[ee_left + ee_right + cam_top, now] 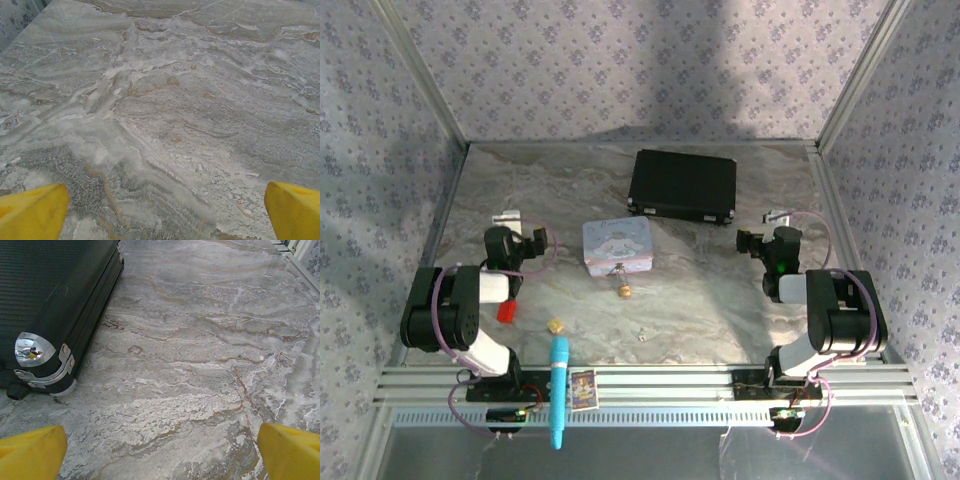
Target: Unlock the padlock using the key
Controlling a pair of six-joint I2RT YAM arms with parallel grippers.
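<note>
1. Left gripper [165, 212] is spread wide in its wrist view. Its yellow fingertips [31, 214] sit at the two bottom corners with only bare marble table [165, 110] between them, and it holds nothing.
2. Right gripper [161, 452] is spread just as wide and is also empty. Its wrist view shows the black case [50, 300] at the left, with a silver corner cap and a small foot at the near end, apart from the fingertips [289, 452].
3. The overhead view adds the padlock [623, 290], which lies near the middle of the table just in front of the pastel tin [617, 245]. Its thin shackle points toward the tin; whether the two touch cannot be told.
4. The key [641, 335] is a silvery speck nearer the arms and slightly right of the padlock, apart from it.
5. Also seen from overhead are a yellowish-tan lump [556, 326] left of the key and a red block [506, 311] just beside the left arm. A blue stick-like object and a small card [582, 388] lie at the front rail.
6. From overhead, the left arm is folded at the table's left side with its gripper [507, 216] pointing toward the far wall, well left of the tin.
7. The right arm mirrors it, with its gripper [777, 215] near the case's right front corner. Both grippers are well apart from the padlock and the key.
</note>
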